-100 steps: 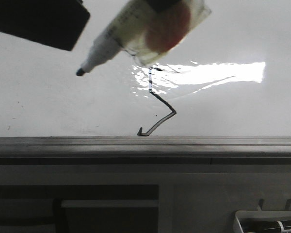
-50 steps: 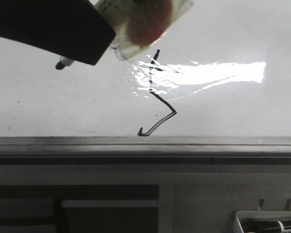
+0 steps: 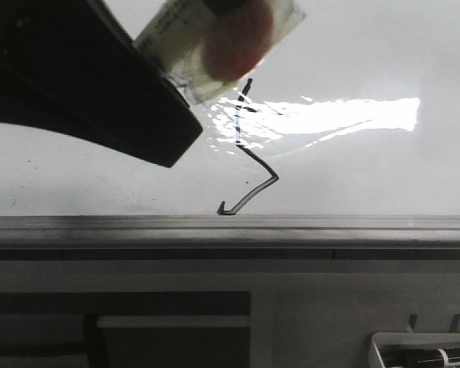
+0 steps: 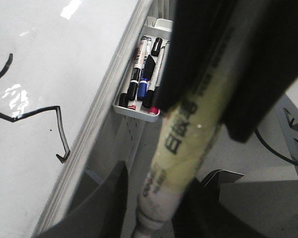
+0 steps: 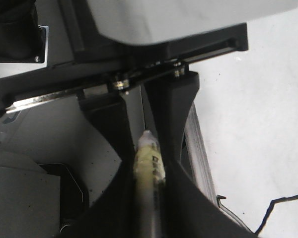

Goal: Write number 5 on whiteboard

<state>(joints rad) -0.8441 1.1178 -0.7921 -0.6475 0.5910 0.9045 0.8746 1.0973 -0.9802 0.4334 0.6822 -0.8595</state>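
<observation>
The whiteboard (image 3: 368, 169) bears the number 5 (image 3: 249, 153), a thin black upright stroke with a zigzag hook ending near the grey rail. A marker pen (image 3: 207, 38) wrapped in yellowed tape hangs above the stroke's top. My right gripper (image 5: 149, 191) is shut on the marker's barrel (image 5: 148, 163). My left gripper (image 4: 156, 201), the black mass in the front view (image 3: 100, 92), straddles the marker's tip end (image 4: 161, 198). A gap shows between one finger (image 4: 111, 198) and the pen. The pen's tip is hidden. The drawn line also shows in the left wrist view (image 4: 35, 111).
The grey metal rail (image 3: 230, 226) runs along the whiteboard's near edge. A small white tray (image 4: 139, 111) with several pens hangs below the rail, and its rim (image 3: 379, 349) shows in the front view's lower right corner. A dark cable (image 4: 283, 153) lies by grey housings.
My left gripper has swept in from the upper left and now covers the marker's tip. The marker has shifted slightly up and left, uncovering the stroke's top. The stroke itself is unchanged.
</observation>
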